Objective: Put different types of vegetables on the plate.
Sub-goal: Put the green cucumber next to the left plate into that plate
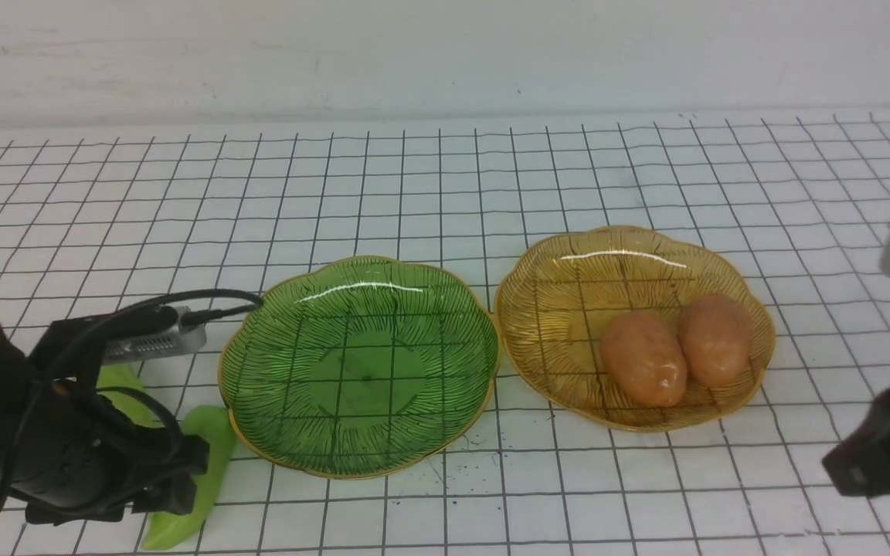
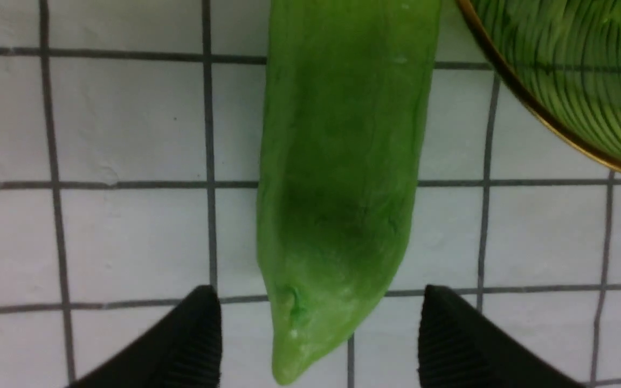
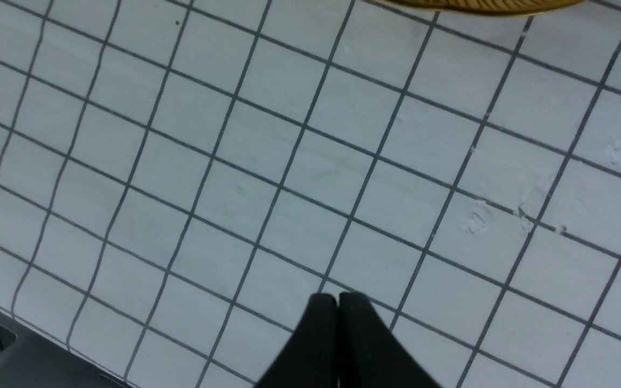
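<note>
Gourd (image 2: pixel 337 188) lies flat on the table (image 2: pixel 127 118) just beside the green plate (image 2: pixel 585 54), its narrow tip inside my wide-open left gripper (image 2: pixel 318 295). It looks smooth, light, probably slippery; I'd clamp across the thicker middle. Right gripper (image 3: pixel 337 302) is closed, empty

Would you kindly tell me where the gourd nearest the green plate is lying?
Front view: the gourd lies on the left side of the table, just beside the near-left rim of the green plate, its tip between the jaws of the open left gripper.
</note>
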Controlling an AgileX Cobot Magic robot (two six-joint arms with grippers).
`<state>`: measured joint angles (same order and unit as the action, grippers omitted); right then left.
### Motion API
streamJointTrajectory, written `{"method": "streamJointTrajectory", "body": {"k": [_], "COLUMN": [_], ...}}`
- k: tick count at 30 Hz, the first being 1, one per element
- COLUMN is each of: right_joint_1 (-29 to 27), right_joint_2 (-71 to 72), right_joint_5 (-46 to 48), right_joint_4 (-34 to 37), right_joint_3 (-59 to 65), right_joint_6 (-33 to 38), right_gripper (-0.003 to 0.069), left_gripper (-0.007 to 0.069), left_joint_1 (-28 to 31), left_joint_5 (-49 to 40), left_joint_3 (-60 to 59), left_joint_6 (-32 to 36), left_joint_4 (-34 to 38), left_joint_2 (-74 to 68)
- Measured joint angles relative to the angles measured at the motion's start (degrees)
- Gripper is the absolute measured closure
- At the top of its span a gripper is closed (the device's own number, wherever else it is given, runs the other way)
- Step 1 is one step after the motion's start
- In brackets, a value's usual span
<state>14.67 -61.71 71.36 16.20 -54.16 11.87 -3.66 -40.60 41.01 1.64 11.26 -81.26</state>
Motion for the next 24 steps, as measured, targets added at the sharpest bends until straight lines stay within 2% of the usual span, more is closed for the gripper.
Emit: {"method": "streamJointTrajectory", "body": {"k": [5, 10, 12, 14, 16, 17, 21, 24], "right_joint_1": [0.00, 0.00, 0.00, 0.00, 0.00, 0.00, 0.00, 0.00], "right_joint_2": [4.03, 4.43, 4.43, 4.43, 4.43, 4.43, 4.43, 4.43], "right_joint_5": [-0.11, -0.11, -0.11, -0.11, -0.11, -0.11, -0.11, -0.11], "right_joint_4": [0.00, 0.00, -0.05, -0.05, -0.05, -0.05, -0.05, -0.05], "right_joint_3": [0.24, 0.36, 0.36, 0.36, 0.36, 0.36, 0.36, 0.36], "right_joint_6": [0.18, 0.34, 0.34, 0.34, 0.34, 0.34, 0.34, 0.34], "right_gripper": [0.0673, 0.0673, 0.0673, 0.0673, 0.0673, 0.0673, 0.0673, 0.0673], "left_gripper": [0.0095, 0.0086, 0.0104, 0.0153, 0.0260, 0.0287, 0.0285, 0.0285], "left_joint_1": [0.00, 0.00, 0.00, 0.00, 0.00, 0.00, 0.00, 0.00], "left_joint_5": [1.67, 2.98, 3.27, 3.27, 3.22, 2.89, -0.93, -7.32], "left_joint_3": [0.15, 0.20, 0.20, 0.20, 0.20, 0.20, 1.13, 3.83], "left_joint_6": [4.62, 5.60, 5.62, 5.62, 5.35, 5.16, 5.10, 4.97], "left_joint_4": [2.01, 3.44, 3.44, 3.35, 2.91, 2.70, 0.83, -1.89], "left_joint_2": [-4.29, -7.12, -8.32, -9.22, -10.15, -10.21, -9.04, -6.14]}}
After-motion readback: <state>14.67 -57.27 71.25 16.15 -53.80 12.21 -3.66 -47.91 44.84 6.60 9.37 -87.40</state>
